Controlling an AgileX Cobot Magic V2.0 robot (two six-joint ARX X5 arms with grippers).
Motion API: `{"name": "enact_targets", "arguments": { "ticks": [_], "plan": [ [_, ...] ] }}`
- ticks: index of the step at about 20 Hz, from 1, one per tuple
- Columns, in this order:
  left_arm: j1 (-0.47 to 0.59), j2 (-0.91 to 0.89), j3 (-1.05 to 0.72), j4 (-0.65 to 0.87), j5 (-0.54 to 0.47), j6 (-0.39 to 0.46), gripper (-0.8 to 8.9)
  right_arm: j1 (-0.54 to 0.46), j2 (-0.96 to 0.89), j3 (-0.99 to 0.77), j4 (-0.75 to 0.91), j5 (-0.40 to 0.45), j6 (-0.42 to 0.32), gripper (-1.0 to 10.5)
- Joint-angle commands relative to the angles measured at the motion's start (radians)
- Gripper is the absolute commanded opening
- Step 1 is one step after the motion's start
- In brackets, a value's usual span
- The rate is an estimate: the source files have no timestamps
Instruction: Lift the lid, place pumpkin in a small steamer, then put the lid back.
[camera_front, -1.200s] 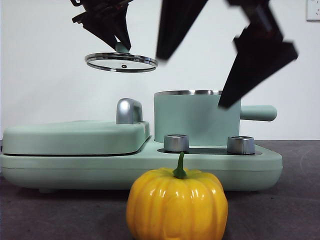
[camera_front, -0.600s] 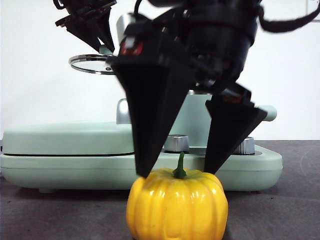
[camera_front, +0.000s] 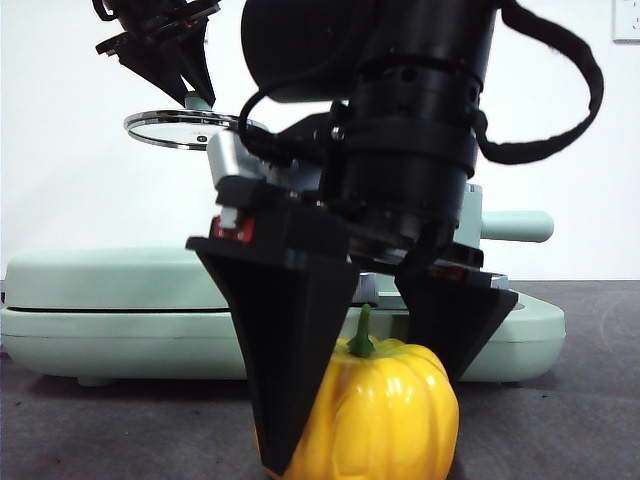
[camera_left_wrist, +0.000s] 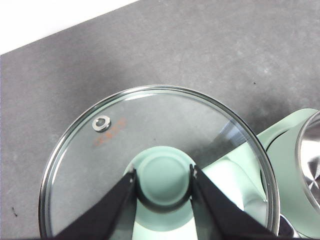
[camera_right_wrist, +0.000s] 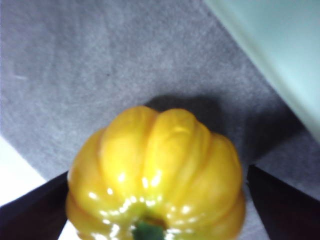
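The right gripper (camera_front: 370, 400) is low over the table, straddling the pumpkin (camera_front: 385, 410). Its 2 black jaws are spread wide, 1 on each side of the fruit. In the right wrist view the right gripper (camera_right_wrist: 155, 200) shows a jaw at each flank of the pumpkin (camera_right_wrist: 157, 170), with the jaws just beside the skin; contact cannot be confirmed. The pumpkin stands upright on the dark table (camera_front: 580, 420), green stem up, in front of the cooker base (camera_front: 120, 330).

The left gripper (camera_front: 190, 85) is raised at the upper left, clear of the cooker. Its jaws are clamped on the mint-green knob of the lid (camera_front: 180, 128), which hangs level in the air. In the left wrist view the left gripper (camera_left_wrist: 162, 180) pinches the knob from 2 sides, and the lid (camera_left_wrist: 100, 140) shows a glass pane inside a steel rim with 1 small vent.

The small steamer (camera_front: 515, 227) sits on the right part of the cooker base, mostly hidden behind the right arm; only its side handle is plain. The flat cover (camera_front: 110, 270) lies closed on the left part.
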Motion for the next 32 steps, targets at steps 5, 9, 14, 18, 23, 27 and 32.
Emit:
{"name": "enact_targets", "arguments": {
  "ticks": [5, 9, 14, 18, 23, 27, 32],
  "plan": [
    [-0.003, -0.006, 0.032, 0.021, 0.005, -0.008, 0.17, -0.002, 0.018, 0.047, -0.035, -0.041, 0.011, 3.6],
    [-0.001, -0.006, 0.032, 0.02, 0.005, -0.013, 0.17, -0.051, 0.018, 0.231, -0.23, -0.037, 0.006, 3.6],
    [-0.001, -0.006, 0.032, 0.02, 0.005, -0.017, 0.17, -0.185, 0.035, 0.556, -0.396, -0.035, -0.029, 3.6],
    [-0.002, -0.006, 0.032, 0.021, 0.005, -0.024, 0.17, -0.319, 0.138, 0.829, -0.495, -0.032, -0.071, 3.6],
    [-0.002, -0.006, 0.032, 0.024, 0.005, -0.024, 0.17, -0.409, 0.317, 1.045, -0.555, -0.018, -0.102, 3.6],
    [-0.002, -0.006, 0.032, 0.023, 0.005, -0.024, 0.17, -0.43, 0.418, 1.068, -0.558, 0.063, -0.102, 3.6],
    [-0.002, -0.006, 0.031, 0.023, 0.005, -0.024, 0.17, -0.43, 0.481, 1.067, -0.562, 0.119, -0.103, 3.6]
  ]
}}
